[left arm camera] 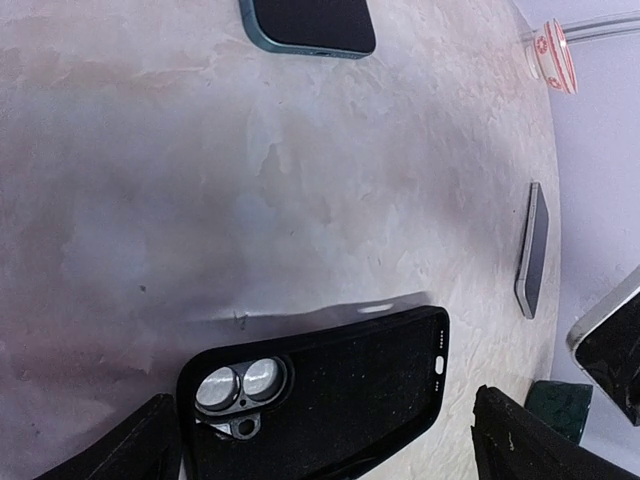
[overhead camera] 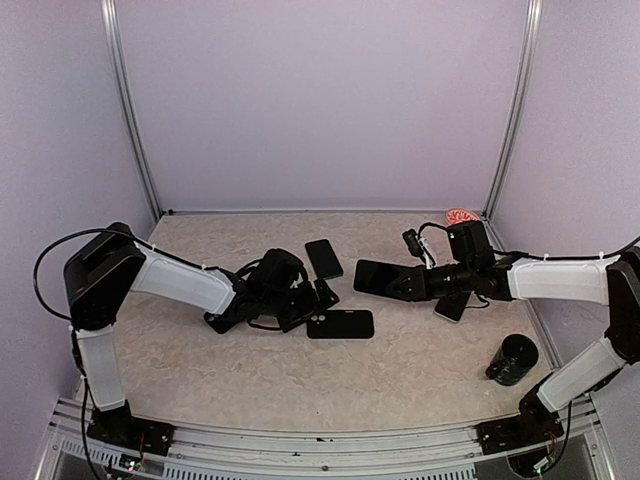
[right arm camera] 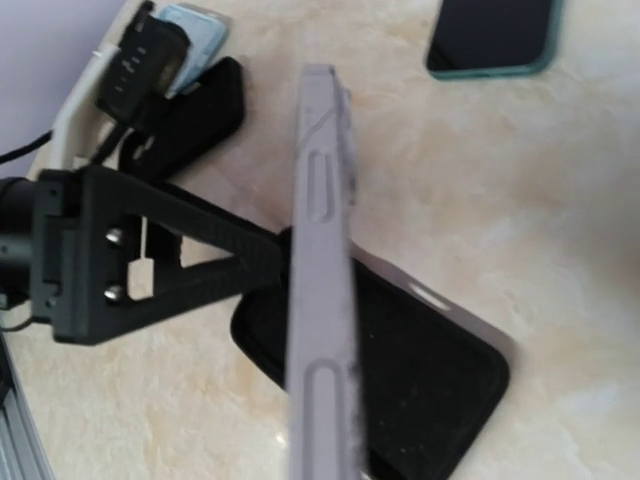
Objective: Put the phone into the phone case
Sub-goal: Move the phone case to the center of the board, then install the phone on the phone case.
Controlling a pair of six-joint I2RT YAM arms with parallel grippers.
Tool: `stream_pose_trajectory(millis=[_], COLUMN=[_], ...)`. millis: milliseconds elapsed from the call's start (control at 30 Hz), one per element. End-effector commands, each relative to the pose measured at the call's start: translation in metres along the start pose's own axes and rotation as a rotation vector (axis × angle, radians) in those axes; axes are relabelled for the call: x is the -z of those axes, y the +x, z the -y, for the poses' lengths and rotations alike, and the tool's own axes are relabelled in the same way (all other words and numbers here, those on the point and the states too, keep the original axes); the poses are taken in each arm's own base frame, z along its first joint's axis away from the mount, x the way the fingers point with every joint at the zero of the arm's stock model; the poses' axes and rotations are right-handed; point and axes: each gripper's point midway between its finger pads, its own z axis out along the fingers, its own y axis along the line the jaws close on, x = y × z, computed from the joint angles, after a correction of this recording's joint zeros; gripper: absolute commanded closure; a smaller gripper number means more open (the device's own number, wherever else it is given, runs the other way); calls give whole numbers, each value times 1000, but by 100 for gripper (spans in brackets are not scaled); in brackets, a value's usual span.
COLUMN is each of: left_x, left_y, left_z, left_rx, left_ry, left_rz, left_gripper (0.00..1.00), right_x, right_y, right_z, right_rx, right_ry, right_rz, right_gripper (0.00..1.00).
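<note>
Right hand (overhead camera: pixel 412 284) clenched on phone (overhead camera: pixel 375 275), left hand (overhead camera: pixel 308 306) released wide, phone case (overhead camera: pixel 340 324) on tabletop (overhead camera: pixel 420 370) just below, between its fingers

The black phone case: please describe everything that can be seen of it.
The phone case is black and matte, like soft plastic, speckled with dust. It has rounded corners, a camera window with two shiny rings at one end and a small slot on one side. It lies flat on the table between the open fingers of the left hand; whether they touch it is unclear.
</note>
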Motion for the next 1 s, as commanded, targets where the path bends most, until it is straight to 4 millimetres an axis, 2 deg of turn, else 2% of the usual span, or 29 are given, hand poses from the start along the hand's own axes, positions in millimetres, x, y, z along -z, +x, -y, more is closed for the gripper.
stream_pose_trajectory(millis=[0,200,300,367,400,500,567,633,700,833,967], left_x=[-9,-14,-8,1,11,36,59,73,80,79,65], left_y=[-13,-27,-36,-42,-46,-59,-69,-74,-77,-75,-56], left_z=[13,14,14,19,25,21,27,27,29,29,38], left_rx=[-26,-42,-45,-67,-81,-79,-84,-87,-105,-118,-172], left_ry=[45,65,70,100,127,118,147,164,176,177,213], left_rz=[19,38,62,86,109,200,256,274,291,287,220], left_gripper=[1,1,1,1,1,1,1,1,1,1,1], right_x=[5,7,5,3,2,-1,-2,-5,-8,-12,-20], right_y=[-6,-1,2,2,2,4,3,4,5,3,5], right_z=[4,16,19,20,19,15,13,13,3,-5,-1], right_rx=[-21,-62,-80,-87,-91,-121,-145,-189,-215,-260,-315], right_ry=[-33,-34,-27,-28,-35,-70,-89,-96,-164,-238,-244], right_rz=[1,-7,-23,-34,-39,-59,-65,-90,-125,-142,-171], right_gripper=[100,100,100,100,100,100,100,100,100,100,100])
